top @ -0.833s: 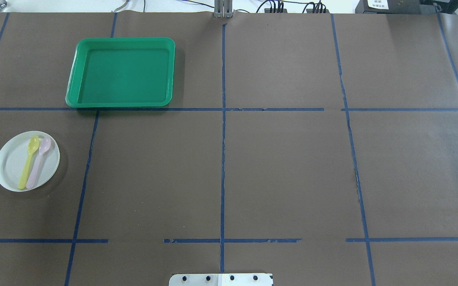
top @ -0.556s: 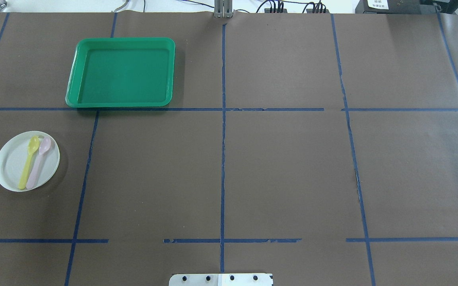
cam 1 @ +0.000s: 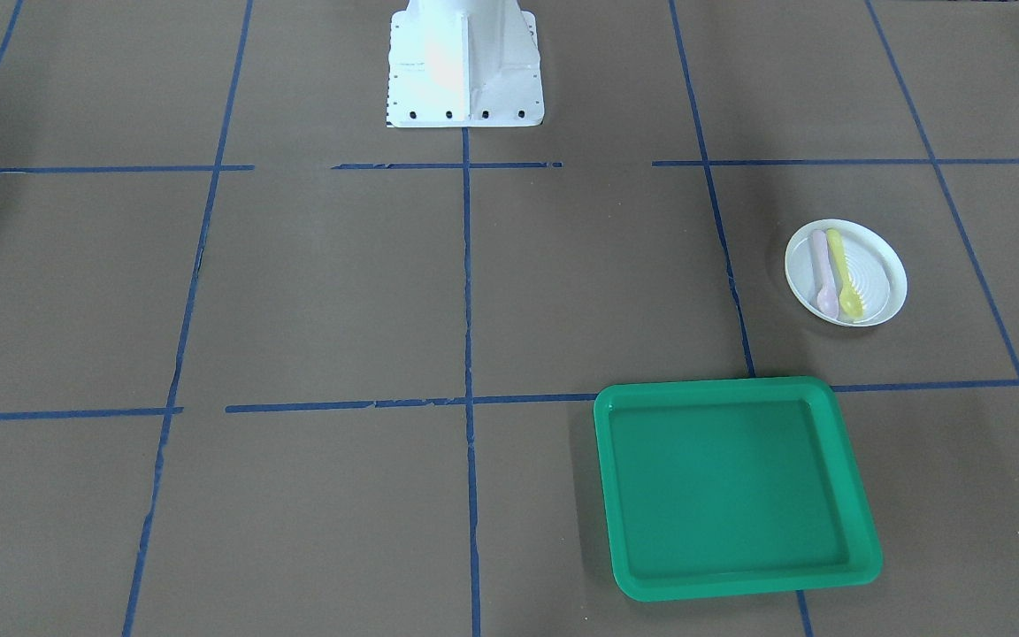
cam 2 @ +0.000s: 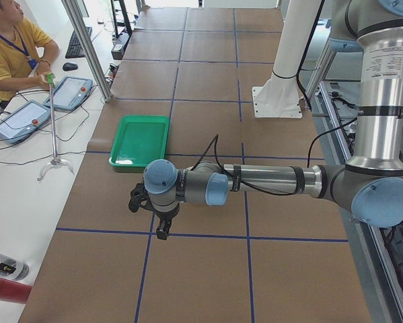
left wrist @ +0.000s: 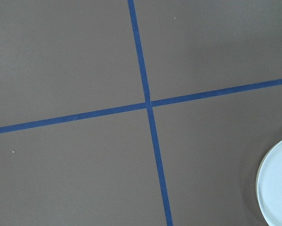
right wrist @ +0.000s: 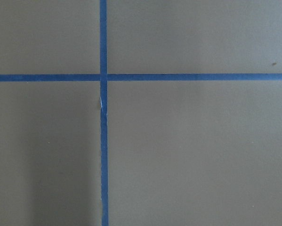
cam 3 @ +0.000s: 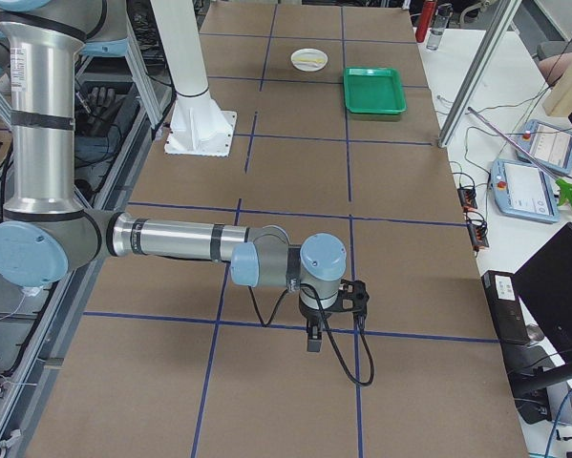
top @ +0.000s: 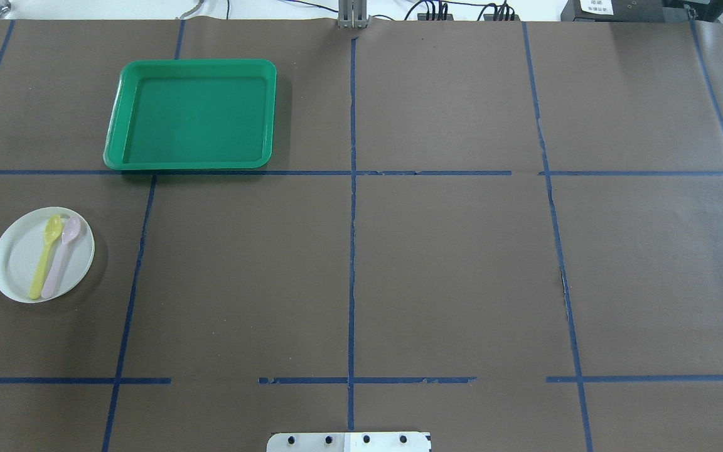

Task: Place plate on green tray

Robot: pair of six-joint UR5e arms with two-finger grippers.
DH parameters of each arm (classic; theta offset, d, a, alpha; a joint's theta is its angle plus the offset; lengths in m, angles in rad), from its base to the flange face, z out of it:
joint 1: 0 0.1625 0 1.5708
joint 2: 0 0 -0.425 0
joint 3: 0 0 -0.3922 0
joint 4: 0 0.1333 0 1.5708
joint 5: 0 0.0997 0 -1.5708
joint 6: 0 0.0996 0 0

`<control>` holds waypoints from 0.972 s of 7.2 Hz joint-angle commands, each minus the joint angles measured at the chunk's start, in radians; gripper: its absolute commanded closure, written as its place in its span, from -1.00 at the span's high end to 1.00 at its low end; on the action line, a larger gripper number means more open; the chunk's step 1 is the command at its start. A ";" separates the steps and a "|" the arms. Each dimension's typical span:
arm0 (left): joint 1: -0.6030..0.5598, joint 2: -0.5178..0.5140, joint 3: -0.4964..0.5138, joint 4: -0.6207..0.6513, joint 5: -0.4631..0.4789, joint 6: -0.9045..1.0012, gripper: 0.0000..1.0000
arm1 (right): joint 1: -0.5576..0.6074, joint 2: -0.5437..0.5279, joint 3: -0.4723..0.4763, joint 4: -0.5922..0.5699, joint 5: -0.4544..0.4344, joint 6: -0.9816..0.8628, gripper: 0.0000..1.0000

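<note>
The small white plate (top: 15, 258) lies on the table's near left, with a yellow spoon (top: 44, 257) and a pink spoon (top: 60, 258) on it. It also shows in the front view (cam 1: 881, 279), far off in the right side view (cam 3: 309, 58), and as a rim in the left wrist view (left wrist: 278, 188). The green tray (top: 192, 113) lies empty beyond it, also in the front view (cam 1: 731, 487). My left gripper (cam 2: 157, 225) and right gripper (cam 3: 312, 339) hang over bare table; both are open.
The robot's white base (cam 1: 463, 62) stands at the table's middle near edge. A metal post (cam 2: 87, 47) and an operator (cam 2: 13, 50) with teach pendants are past the table's far edge. Blue tape lines grid the brown table cover.
</note>
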 commanded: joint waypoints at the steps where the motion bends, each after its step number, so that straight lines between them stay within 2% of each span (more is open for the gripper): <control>1: 0.053 0.016 0.025 -0.212 -0.012 -0.046 1.00 | 0.000 0.000 0.000 0.000 0.000 0.000 1.00; 3: 0.233 0.057 0.035 -0.381 0.005 -0.347 1.00 | 0.000 0.000 0.000 0.000 0.000 0.000 1.00; 5: 0.378 0.088 0.045 -0.552 0.102 -0.668 1.00 | 0.000 0.000 0.000 0.000 0.000 0.000 1.00; 6: 0.463 0.087 0.053 -0.600 0.129 -0.757 1.00 | 0.000 0.000 0.000 0.000 0.000 0.000 1.00; 7: 0.496 0.082 0.053 -0.608 0.129 -0.836 1.00 | 0.000 0.000 0.000 0.000 0.002 0.000 1.00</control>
